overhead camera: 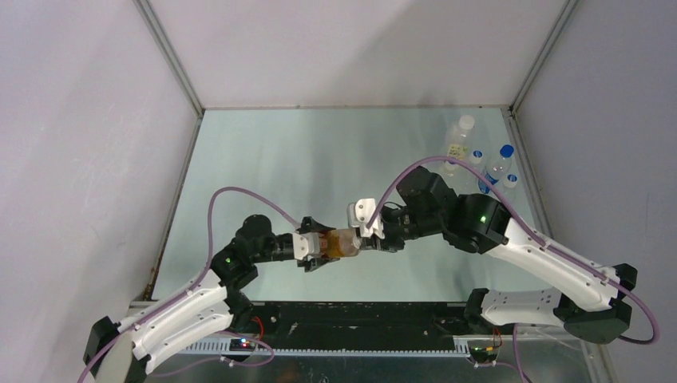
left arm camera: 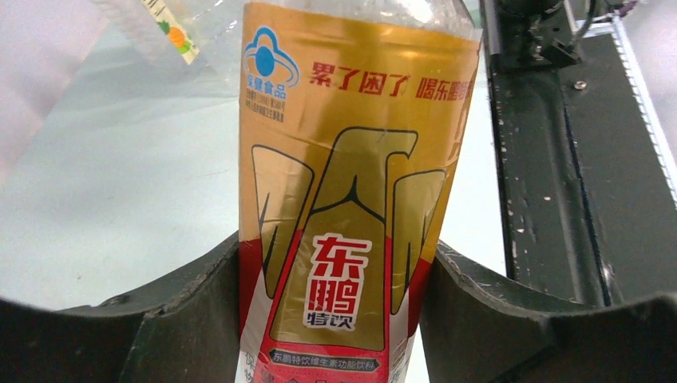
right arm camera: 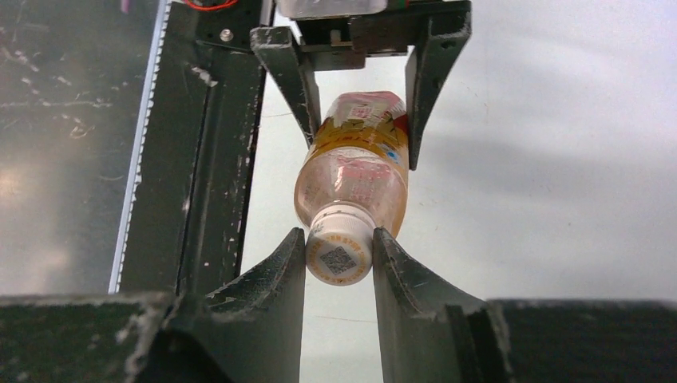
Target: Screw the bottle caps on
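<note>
The amber bottle (overhead camera: 345, 242) is held tilted, neck end higher, between the two grippers over the middle of the table (overhead camera: 271, 159). The left gripper (overhead camera: 318, 249) is at its base end and the right gripper (overhead camera: 370, 234) at its neck end. Well away from it, toward the far right corner, stand a yellow-labelled bottle (overhead camera: 460, 140) and clear bottles (overhead camera: 500, 169) with blue caps (overhead camera: 506, 149).

In the left wrist view, the amber bottle fills the middle of the picture, its red and gold label facing the camera. The left gripper's two dark fingers (left arm camera: 192, 311) press against either side of the bottle's lower body, clamped on it. A black rail (left arm camera: 559, 159) runs past to the right of the bottle.

In the right wrist view, the amber bottle points neck-first at the camera, with its white cap (right arm camera: 339, 254) on the neck. The right gripper's fingers (right arm camera: 267, 287) are closed on that cap, one touching each side. Behind, the left gripper's fingers grip the bottle's labelled body.
</note>
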`<state>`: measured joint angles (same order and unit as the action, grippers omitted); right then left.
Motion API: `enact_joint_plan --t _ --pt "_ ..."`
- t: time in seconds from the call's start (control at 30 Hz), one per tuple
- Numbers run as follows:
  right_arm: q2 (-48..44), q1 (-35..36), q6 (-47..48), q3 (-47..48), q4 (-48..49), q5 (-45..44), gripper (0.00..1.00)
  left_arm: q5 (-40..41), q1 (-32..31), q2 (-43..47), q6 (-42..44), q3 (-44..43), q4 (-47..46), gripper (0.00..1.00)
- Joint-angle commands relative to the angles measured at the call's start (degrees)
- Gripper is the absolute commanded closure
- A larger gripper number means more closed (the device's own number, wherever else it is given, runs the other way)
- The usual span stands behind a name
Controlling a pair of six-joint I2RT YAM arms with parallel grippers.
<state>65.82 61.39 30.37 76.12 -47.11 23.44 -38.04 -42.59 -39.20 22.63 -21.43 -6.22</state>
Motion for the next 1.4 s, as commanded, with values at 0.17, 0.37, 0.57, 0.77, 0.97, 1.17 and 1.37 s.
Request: enact_joint_plan --t 0.17,0.37,0.57,0.77,0.97,1.17,1.37 --pt "2.12 0.45 -16.37 -3.93 6.65 -5.58 1.00 7.73 -2.51 3.34 -2.81 -1.07 -19.31 0.79" --pt "2.73 0.41 -28.90 -3.95 8.17 -10.43 1.00 12.31 -3.91 3.83 -3.00 -0.11 -21.44 0.79" --pt "3.63 0.43 -44.45 -3.96 9.57 -17.87 1.00 19.29 -6.42 3.45 -2.80 1.05 -24.65 0.79" --pt "4.54 0.57 -59.13 -3.95 8.51 -28.47 1.00 27.93 -9.41 2.53 -2.69 1.49 -28.36 0.80" --pt "5.04 1.07 -74.71 -3.89 4.62 -40.31 1.00 37.00 -12.86 0.74 -2.08 2.28 -32.27 0.80" --pt "6.24 1.69 -82.51 -3.91 2.88 -45.36 1.00 46.41 -16.67 -2.19 0.58 2.52 -33.71 0.81" --pt "4.88 1.74 -82.69 -3.87 5.03 -47.13 0.95 50.14 -17.18 -2.54 1.00 2.92 -31.11 0.81"
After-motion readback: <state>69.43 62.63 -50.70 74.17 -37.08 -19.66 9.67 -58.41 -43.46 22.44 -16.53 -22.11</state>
